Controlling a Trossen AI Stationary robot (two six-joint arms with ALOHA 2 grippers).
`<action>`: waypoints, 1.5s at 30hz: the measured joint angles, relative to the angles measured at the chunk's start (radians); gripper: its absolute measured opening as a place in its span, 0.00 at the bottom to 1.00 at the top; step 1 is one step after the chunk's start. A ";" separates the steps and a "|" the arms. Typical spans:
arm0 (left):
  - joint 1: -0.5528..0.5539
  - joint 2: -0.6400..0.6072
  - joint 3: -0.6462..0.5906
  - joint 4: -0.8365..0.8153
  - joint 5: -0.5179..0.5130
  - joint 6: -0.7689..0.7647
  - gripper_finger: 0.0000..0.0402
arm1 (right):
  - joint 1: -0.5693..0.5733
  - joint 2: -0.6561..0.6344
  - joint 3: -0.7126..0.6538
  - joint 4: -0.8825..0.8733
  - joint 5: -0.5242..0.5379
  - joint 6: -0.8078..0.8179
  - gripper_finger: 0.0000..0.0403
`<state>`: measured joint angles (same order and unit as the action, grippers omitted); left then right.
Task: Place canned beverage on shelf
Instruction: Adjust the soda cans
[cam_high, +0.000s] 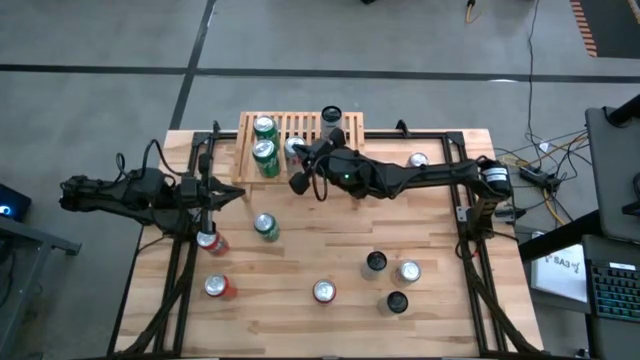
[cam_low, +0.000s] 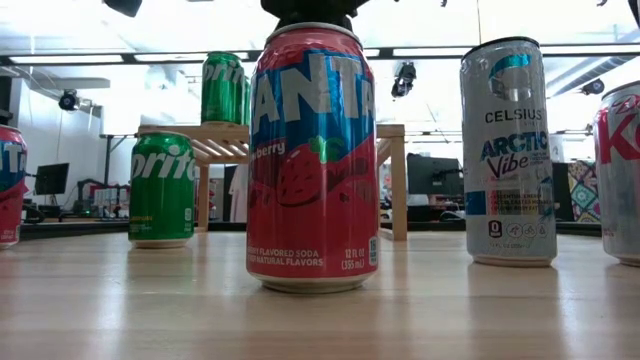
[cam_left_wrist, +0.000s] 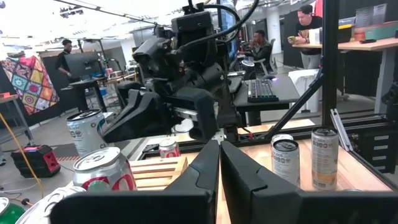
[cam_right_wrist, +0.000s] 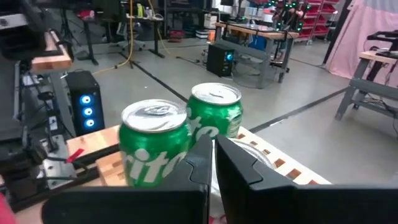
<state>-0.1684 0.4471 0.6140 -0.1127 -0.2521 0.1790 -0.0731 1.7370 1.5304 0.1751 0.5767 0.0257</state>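
The shelf (cam_high: 300, 124) stands at the table's far edge. On it are two green cans (cam_high: 264, 127) (cam_high: 266, 158), a dark-topped can (cam_high: 331, 117) and a silver-topped can (cam_high: 295, 148). My right gripper (cam_high: 303, 156) reaches level over the shelf from the right, shut, pointing at the green cans (cam_right_wrist: 152, 146) (cam_right_wrist: 215, 112). Just under its fingers is the silver can top (cam_right_wrist: 252, 154). My left gripper (cam_high: 237, 195) waits shut at the table's left, near the shelf's left corner; in its own wrist view it (cam_left_wrist: 219, 163) holds nothing. My right gripper holds nothing. Its shut fingers (cam_right_wrist: 231, 163) stand close above the silver-topped can on the shelf; whether they touch that can I cannot tell, since the fingers hide the spot.
Loose cans stand on the table: a green one (cam_high: 265, 227), red ones (cam_high: 210, 240) (cam_high: 218, 288) (cam_high: 323, 291), several at the near right (cam_high: 397, 301) and one at the far right (cam_high: 418, 160). The low view shows a red can (cam_low: 312, 160) and a Celsius can (cam_low: 509, 150) up close.
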 joint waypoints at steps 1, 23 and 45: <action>0.000 0.000 0.000 0.000 0.000 0.000 0.00 | -0.002 0.000 0.000 0.012 0.000 0.000 0.02; 0.000 0.001 0.000 -0.008 0.000 0.004 0.00 | 0.001 -0.002 0.000 -0.113 0.001 0.055 0.02; 0.000 0.000 0.000 -0.019 0.000 0.009 0.00 | -0.003 -0.005 0.042 -0.079 -0.001 0.008 0.02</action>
<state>-0.1687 0.4475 0.6144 -0.1313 -0.2523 0.1876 -0.0764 1.7319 1.5725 0.0962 0.5761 0.0340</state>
